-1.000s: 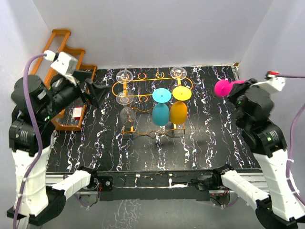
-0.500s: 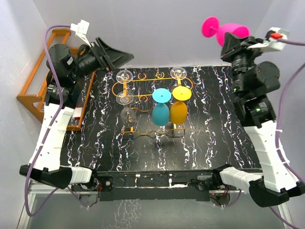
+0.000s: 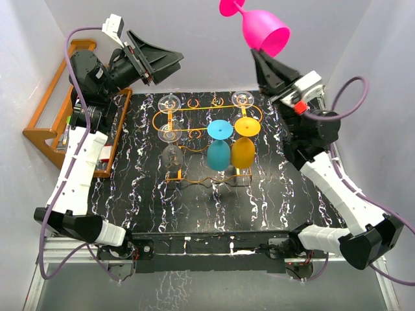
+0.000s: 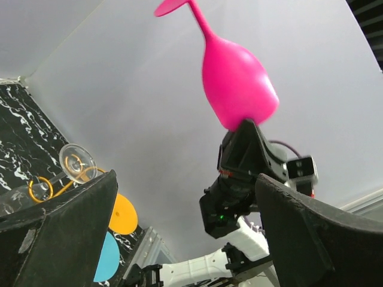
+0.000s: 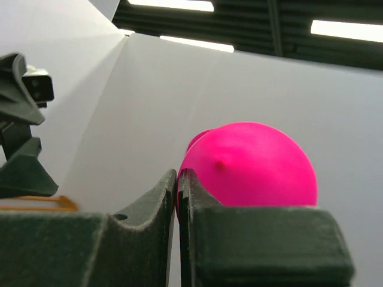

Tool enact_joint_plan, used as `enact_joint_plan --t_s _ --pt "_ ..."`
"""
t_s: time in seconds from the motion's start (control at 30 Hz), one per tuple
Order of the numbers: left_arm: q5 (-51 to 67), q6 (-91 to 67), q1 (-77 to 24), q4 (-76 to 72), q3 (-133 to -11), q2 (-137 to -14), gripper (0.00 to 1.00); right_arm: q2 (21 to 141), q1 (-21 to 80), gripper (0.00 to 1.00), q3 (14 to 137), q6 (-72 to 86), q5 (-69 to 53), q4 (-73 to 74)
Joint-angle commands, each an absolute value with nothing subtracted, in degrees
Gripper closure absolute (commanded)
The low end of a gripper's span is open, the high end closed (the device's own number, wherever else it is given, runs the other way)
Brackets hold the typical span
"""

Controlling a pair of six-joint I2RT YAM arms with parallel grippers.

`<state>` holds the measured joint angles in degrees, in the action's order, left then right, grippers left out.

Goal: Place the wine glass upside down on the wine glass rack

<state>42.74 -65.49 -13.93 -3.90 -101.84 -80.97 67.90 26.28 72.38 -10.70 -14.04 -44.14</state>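
The pink wine glass is held high above the table's far right, foot up and tilted left. My right gripper is shut on the wall of its bowl at the rim; in the right wrist view the pink wine glass fills the space behind the pinched right gripper. My left gripper is raised at the far left, open and empty, pointing at the wine glass. The orange wire wine glass rack stands mid-table below both.
On the rack hang clear glasses, a cyan glass and a yellow-orange glass, all foot up. A stepped wooden shelf stands at the left edge. White walls enclose the table.
The right arm swung up and to the left, lifting the pink glass from the right side to high over the back of the table. The left arm rose from beside the shelf, jaws still open.
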Motion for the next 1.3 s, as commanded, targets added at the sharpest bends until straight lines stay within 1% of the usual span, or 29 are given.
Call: enact_joint_plan --t_s 0.0,0.07,0.13,0.23,0.3,0.5,1.07,1.2,1.27 --pt "44.95 -68.49 -13.63 -6.65 -106.07 -81.13 0.03 69.77 37.57 0.92 72.20 -45.30 -17.65 -51.67" --pt "45.13 -68.96 -13.66 -7.43 -106.58 -81.35 0.03 71.86 44.15 0.92 71.48 -64.80 -13.46 -49.24" --pt "45.42 -69.46 -13.63 -8.07 -107.06 -81.56 0.03 73.85 47.05 0.92 70.81 -77.38 -11.79 -48.08" --pt "45.66 -70.06 -13.66 -9.13 -107.46 -81.69 0.03 75.49 47.35 0.92 70.92 -87.15 -10.04 -44.15" --pt "46.48 -70.60 -13.69 -10.25 -107.45 -81.57 0.03 75.75 47.37 0.92 70.85 -90.96 -9.26 -42.21" --pt "47.59 -70.45 -13.66 -11.18 -107.64 -81.53 0.03 74.95 47.55 0.92 68.38 -98.47 -10.70 -38.51" --pt "45.69 -68.56 -13.64 -11.76 -107.46 -86.44 0.04 74.56 51.74 0.92 64.78 -105.40 -10.12 -36.04" --pt "45.79 -68.96 -13.63 -12.81 -107.08 -86.37 0.14 74.91 51.84 0.92 64.10 -106.04 -10.17 -34.89" --pt "45.92 -69.37 -13.69 -13.19 -107.09 -86.38 0.16 75.26 51.86 0.92 64.12 -106.06 -10.33 -34.80"
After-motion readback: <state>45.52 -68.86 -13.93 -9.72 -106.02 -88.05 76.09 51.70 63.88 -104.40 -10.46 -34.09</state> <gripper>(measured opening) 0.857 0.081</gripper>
